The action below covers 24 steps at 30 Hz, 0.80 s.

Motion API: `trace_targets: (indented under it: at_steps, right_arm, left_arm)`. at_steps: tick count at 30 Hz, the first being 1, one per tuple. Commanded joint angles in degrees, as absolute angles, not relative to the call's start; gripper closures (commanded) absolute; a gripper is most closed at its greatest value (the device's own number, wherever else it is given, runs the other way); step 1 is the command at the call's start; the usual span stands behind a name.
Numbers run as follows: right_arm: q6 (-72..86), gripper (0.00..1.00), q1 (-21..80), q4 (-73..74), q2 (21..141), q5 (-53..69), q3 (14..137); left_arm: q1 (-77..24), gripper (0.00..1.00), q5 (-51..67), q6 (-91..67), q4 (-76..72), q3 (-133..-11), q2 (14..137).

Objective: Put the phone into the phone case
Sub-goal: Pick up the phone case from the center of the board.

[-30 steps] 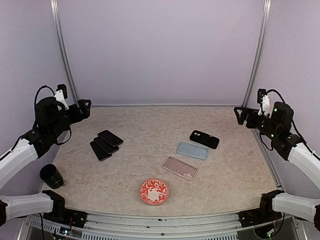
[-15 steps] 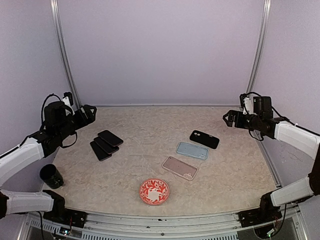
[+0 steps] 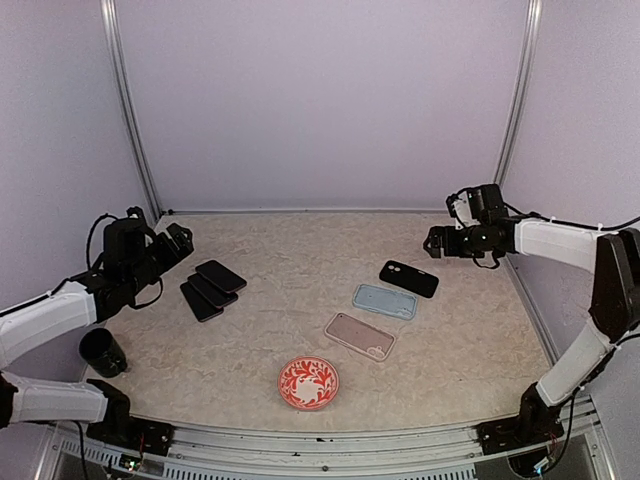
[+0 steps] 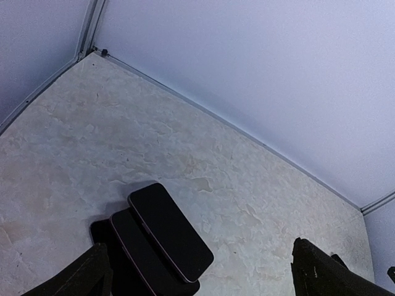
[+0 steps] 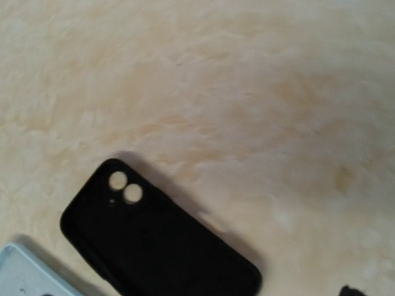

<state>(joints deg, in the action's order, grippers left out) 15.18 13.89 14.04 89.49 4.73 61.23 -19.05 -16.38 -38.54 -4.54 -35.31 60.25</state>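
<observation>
Far left: the left claw (image 3: 178, 240) has come down and hangs just beside the fanned stack of three dark phones (image 3: 212, 288), fingers spread wide, empty. The phones are untouched, left of centre. Middle: red patterned plate (image 3: 308, 382), clear case (image 3: 359, 335) and light blue case (image 3: 385, 300), all unmoved. Right: the right claw (image 3: 432, 243) has reached in from the side wall and hovers near the black case (image 3: 408, 278), also wide and empty. Reading: both arms on approach, left likely for a phone, right for the black case. No grasp yet.
</observation>
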Motion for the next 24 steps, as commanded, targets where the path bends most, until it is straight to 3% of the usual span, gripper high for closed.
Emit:
trace_targets:
  at_steps: [1, 11, 17, 24]
  right_arm:
    - [8.68, 0.02, 16.30, 17.93, 94.58, 1.79, 67.44]
    - [0.91, 0.13, 16.79, 24.98, 106.52, 3.24, 78.41]
    - [-3.36, 0.30, 16.87, 26.76, 111.21, 3.45, 82.39]
    - [-5.68, 0.37, 16.95, 27.57, 114.88, 4.81, 85.56]
  left_arm:
    - [-20.31, 0.01, -12.46, -39.01, -5.75, -34.65, 61.96]
    - [-21.59, 0.01, -12.93, -37.52, -2.61, -34.21, 59.21]
    - [-21.68, 0.01, -12.35, -36.74, -0.91, -35.45, 58.95]
    - [-21.63, 0.01, -11.52, -37.00, -0.62, -35.60, 59.52]
